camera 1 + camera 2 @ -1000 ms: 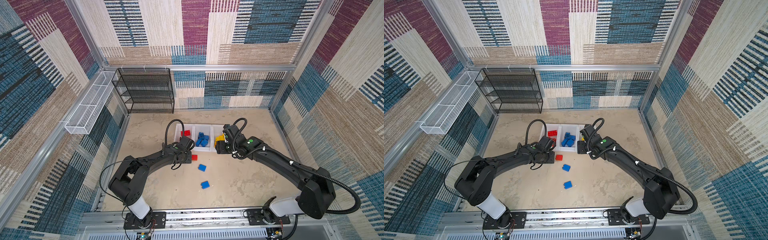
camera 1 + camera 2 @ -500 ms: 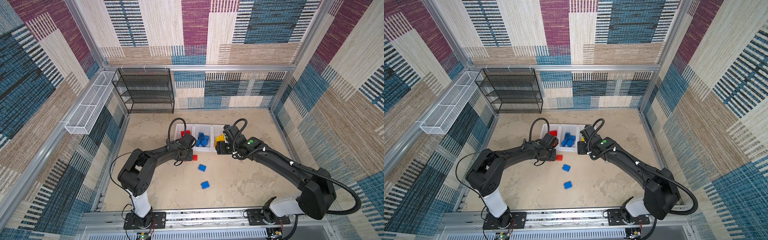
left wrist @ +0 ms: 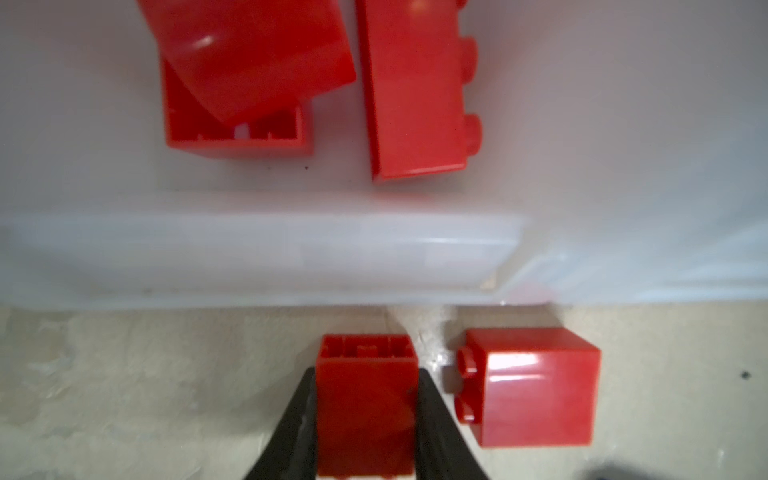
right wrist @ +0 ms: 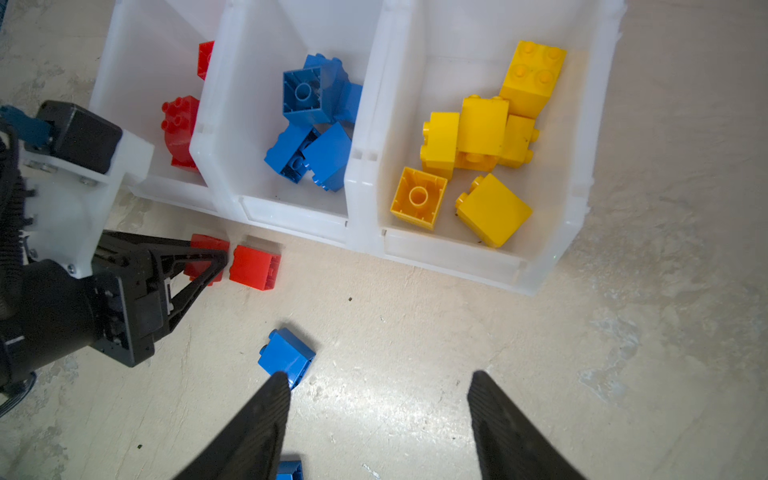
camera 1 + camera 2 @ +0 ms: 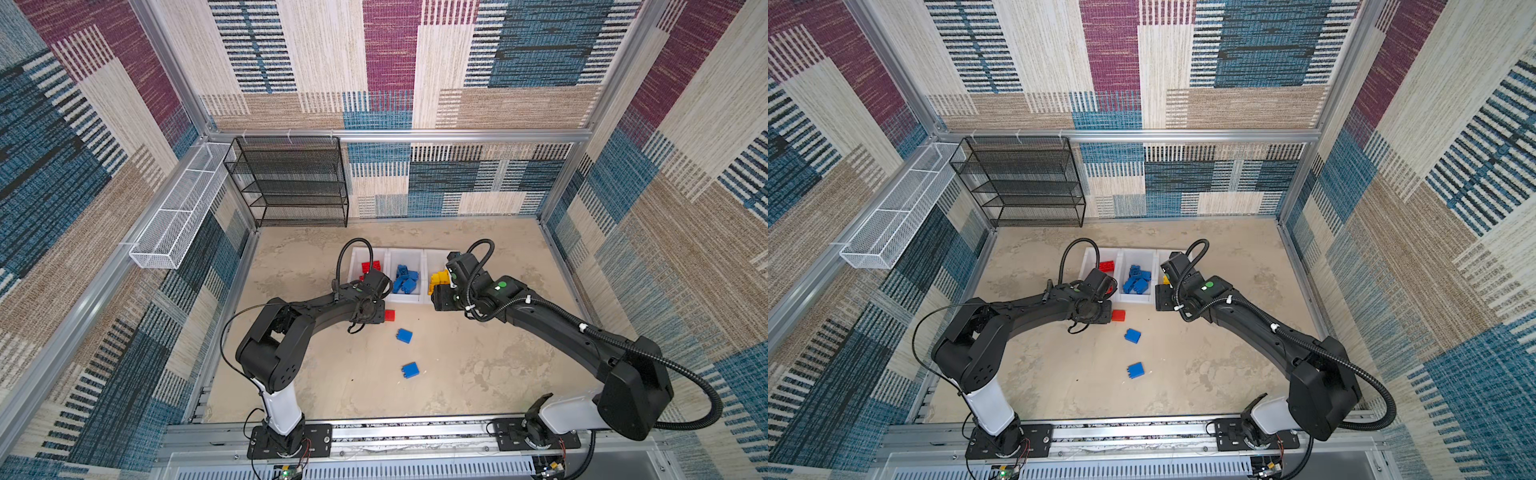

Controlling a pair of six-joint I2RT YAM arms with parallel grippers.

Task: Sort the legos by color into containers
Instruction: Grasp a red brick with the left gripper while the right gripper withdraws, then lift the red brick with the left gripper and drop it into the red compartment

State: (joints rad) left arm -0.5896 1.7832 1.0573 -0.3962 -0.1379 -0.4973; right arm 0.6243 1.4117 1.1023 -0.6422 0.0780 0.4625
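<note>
Three joined white containers (image 4: 365,124) hold sorted legos: red ones (image 5: 371,266), blue ones (image 5: 406,279) and yellow ones (image 4: 482,133). On the floor just in front of the red bin, my left gripper (image 3: 365,372) is shut on a red lego (image 3: 365,399), its jaws pressed to both sides. A second red lego (image 3: 536,386) lies right beside it. Two blue legos (image 5: 404,335) (image 5: 410,370) lie loose on the floor nearer the front. My right gripper (image 4: 378,386) hangs open and empty above the floor in front of the yellow bin.
A black mesh shelf rack (image 5: 291,183) stands at the back left against the wall. A long white wire basket (image 5: 178,216) hangs on the left wall. Patterned walls close in the beige floor (image 5: 478,365) on three sides.
My left gripper has closed onto the red lego in front of the red bin, and its arm has shifted a little toward the bins. The right arm has not moved.
</note>
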